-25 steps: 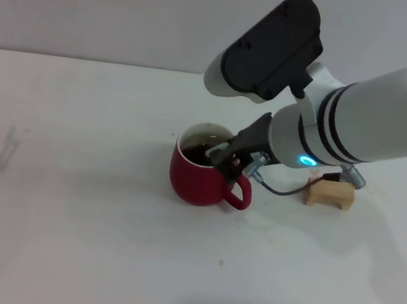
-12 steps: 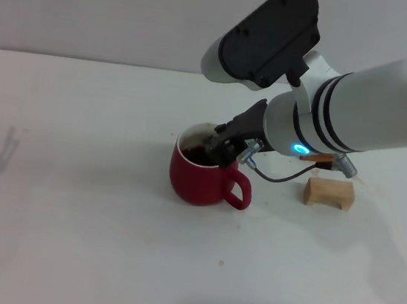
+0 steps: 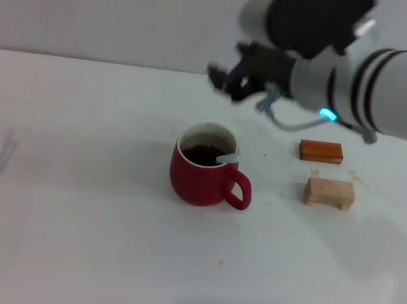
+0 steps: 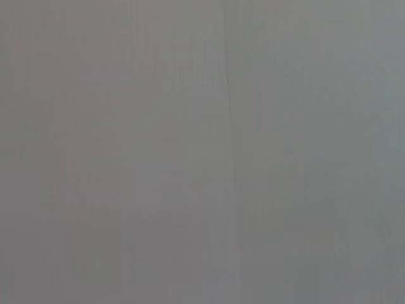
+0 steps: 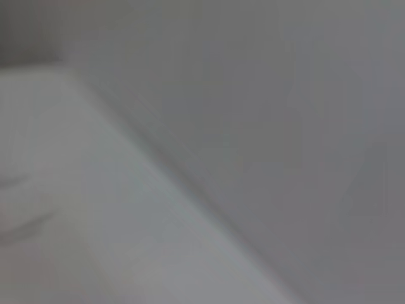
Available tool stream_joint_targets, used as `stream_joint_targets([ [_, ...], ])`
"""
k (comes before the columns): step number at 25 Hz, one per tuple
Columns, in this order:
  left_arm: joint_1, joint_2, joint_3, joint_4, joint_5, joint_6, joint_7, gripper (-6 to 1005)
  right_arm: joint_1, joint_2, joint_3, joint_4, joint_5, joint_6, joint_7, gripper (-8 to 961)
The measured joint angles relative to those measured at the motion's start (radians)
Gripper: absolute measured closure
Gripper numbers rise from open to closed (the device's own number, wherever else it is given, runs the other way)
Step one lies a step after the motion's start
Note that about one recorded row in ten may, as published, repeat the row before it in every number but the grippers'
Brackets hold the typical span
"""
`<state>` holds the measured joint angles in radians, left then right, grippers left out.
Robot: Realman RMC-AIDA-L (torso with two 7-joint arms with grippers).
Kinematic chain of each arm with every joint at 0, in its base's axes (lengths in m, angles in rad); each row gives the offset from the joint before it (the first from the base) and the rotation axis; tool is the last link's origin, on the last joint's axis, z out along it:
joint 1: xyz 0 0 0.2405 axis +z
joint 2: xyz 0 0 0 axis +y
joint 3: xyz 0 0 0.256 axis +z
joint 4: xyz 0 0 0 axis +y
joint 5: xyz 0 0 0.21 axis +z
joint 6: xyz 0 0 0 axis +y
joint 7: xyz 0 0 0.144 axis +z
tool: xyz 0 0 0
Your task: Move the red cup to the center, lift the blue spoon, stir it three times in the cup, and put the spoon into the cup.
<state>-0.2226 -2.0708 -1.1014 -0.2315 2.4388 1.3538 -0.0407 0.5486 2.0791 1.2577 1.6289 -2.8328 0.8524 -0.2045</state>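
Cup: rounded dark-red ceramic mug (image 3: 202, 174), white inside w/ pale rim, upright near the middle of the white tabletop (image 3: 67, 216); loop handle faces the robot's right.
Spoon: slim spoon w/ pale light-blue handle (image 3: 227, 158) sits in the mug; only the handle tip shows, leaning on the rim just above the loop handle. Bowl end is hidden in the dark inside.
R gripper: black right gripper (image 3: 227, 77) is up in the air, above and behind the mug, well apart from it, holding nothing. Motion blur; its fingers are slightly apart.
L arm: not in head view; left wrist view shows only a plain grey surface.
R wrist view: blurred pale table edge & grey wall, no objects.
Blocks: 1 flat orange-brown rectangular block (image 3: 321, 151) and 1 pale wooden arch-shaped block (image 3: 328, 193) lie to the mug's right, near each other, not touching.
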Motion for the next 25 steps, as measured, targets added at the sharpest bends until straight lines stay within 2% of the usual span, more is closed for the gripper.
stream_joint_targets([
  [1,0.000,0.000,0.000,0.000,0.000,0.000,-0.002,153,-0.096,-0.001,-0.027,0.029,-0.057,-0.167,0.000,546],
  [2,0.001,0.000,0.000,0.000,0.000,0.000,-0.004,153,-0.096,-0.001,-0.027,0.029,-0.057,-0.167,0.000,499],
  [3,0.001,0.000,0.000,0.000,0.000,0.001,-0.004,153,-0.143,-0.002,-0.039,0.034,-0.073,-0.260,-0.004,453],
  [4,0.001,0.000,0.000,0.000,-0.004,0.001,-0.005,153,-0.248,-0.003,-0.058,0.022,-0.083,-0.486,-0.018,444],
  [5,0.001,0.000,0.000,0.000,-0.004,0.001,-0.005,153,-0.309,-0.003,-0.063,0.001,-0.083,-0.626,-0.022,435],
  [6,0.001,0.000,-0.001,0.000,-0.005,0.001,-0.005,153,-0.309,-0.003,-0.063,0.001,-0.083,-0.626,-0.022,426],
  [7,0.001,0.000,-0.002,0.000,-0.005,0.001,-0.005,153,-0.369,-0.002,-0.068,-0.028,-0.083,-0.763,-0.025,417],
  [10,0.001,0.000,-0.008,0.000,-0.006,0.001,-0.006,153,-0.484,0.000,-0.081,-0.120,-0.083,-1.075,-0.027,390],
  [13,0.002,0.000,-0.011,0.000,-0.008,0.001,-0.007,152,-0.566,0.002,-0.091,-0.243,-0.081,-1.330,-0.027,364],
  [14,0.004,0.000,-0.012,0.000,-0.015,-0.004,-0.010,152,-0.603,0.003,-0.092,-0.335,-0.048,-1.462,-0.026,355],
  [15,0.004,0.000,-0.012,0.000,-0.019,-0.004,-0.013,152,-0.603,0.003,-0.092,-0.335,-0.048,-1.462,-0.026,346],
  [17,0.005,0.000,-0.012,0.000,-0.026,-0.005,-0.019,153,-0.628,0.004,-0.095,-0.419,0.016,-1.580,-0.026,328],
  [18,0.005,0.000,-0.012,0.000,-0.034,-0.005,-0.031,153,-0.637,0.004,-0.100,-0.473,0.058,-1.654,-0.026,319],
  [19,0.005,0.000,-0.012,0.004,-0.044,-0.005,-0.055,153,-0.645,0.004,-0.119,-0.594,0.153,-1.833,-0.022,310],
  [20,0.005,0.000,-0.012,0.004,-0.044,-0.005,-0.055,153,-0.645,0.004,-0.119,-0.594,0.153,-1.833,-0.022,294],
  [23,0.006,0.000,-0.012,0.008,-0.053,-0.006,-0.073,153,-0.632,0.004,-0.179,-0.783,0.309,-2.122,-0.020,246],
  [25,0.007,0.001,-0.012,0.010,-0.056,-0.006,-0.069,153,-0.627,0.003,-0.213,-0.851,0.390,-2.239,-0.020,215],
])
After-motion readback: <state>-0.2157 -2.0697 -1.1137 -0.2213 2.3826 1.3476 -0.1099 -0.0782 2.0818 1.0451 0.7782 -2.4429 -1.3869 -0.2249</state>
